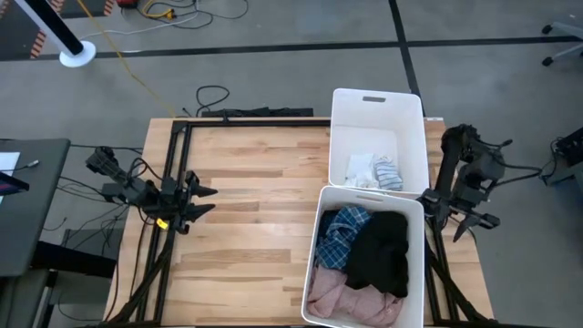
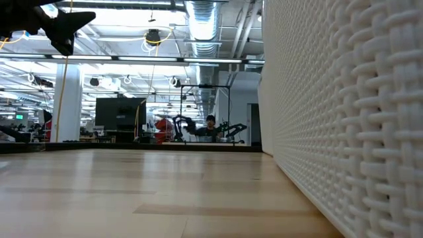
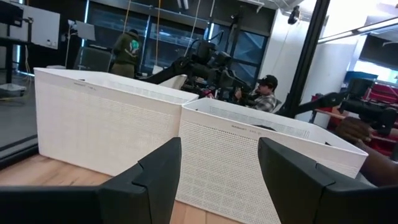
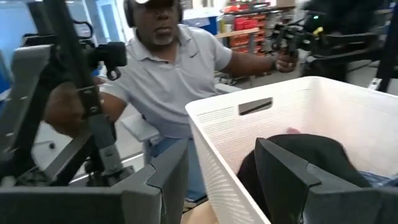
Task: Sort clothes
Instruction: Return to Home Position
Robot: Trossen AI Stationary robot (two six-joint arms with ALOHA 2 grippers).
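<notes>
Plainly, bare wood runs across the tabletop (image 1: 255,228) from its left edge to two white bins that fill the right side. The far bin (image 1: 378,123) stands at the far right corner with white and striped socks (image 1: 373,170) lying in it. The near bin (image 1: 364,191) touches it and reaches the near right corner, holding a blue plaid shirt (image 1: 342,232), a black garment (image 1: 383,251) and a pink one (image 1: 342,296). The left claw (image 1: 209,200) hangs just inside the left edge, fingers apart and empty, pointing toward the bins. The right claw (image 1: 472,225) hangs just inside the right edge beside the near bin, fingers also spread and empty. A black frame (image 1: 178,146) lines the left and far edges. A person in a grey shirt (image 4: 168,68) sits close beyond the right claw.
</notes>
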